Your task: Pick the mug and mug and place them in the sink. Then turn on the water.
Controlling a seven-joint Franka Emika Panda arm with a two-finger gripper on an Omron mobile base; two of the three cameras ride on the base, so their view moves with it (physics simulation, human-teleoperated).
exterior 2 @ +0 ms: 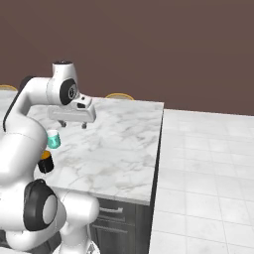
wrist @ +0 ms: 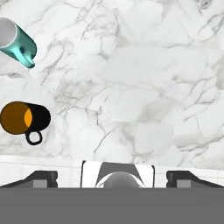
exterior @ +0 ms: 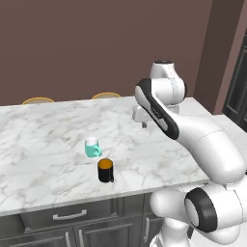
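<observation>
Item: two-finger gripper (exterior 2: 72,124) on the white arm. We found its dark fingertips (wrist: 43,177) spread wide apart and holding nothing, poised above the counter and well apart from both mugs.

Item: small black mug with a glossy orange inside (exterior: 105,170) and a thin loop handle. In the hand view we logged it at nine o'clock, upright on the stone, untouched.

Item: small teal mug with a white inside (exterior: 91,147), smooth-glazed, with a chunky teal handle. We noted it at ten o'clock in the hand view, just beside the black mug but not touching it.

Item: white-grey marble counter (exterior: 43,144), a polished slab with grey veining, square-edged, over dark cabinet drawers (exterior: 70,216) with slim metal pulls.

Item: pale tiled floor (exterior 2: 208,163), at three o'clock of the counter in the right base view.

Progress, as we judged it: nothing was done. Both mugs were on the counter, so two picks, two placements in the sink and the turning on of the water all remained.
</observation>
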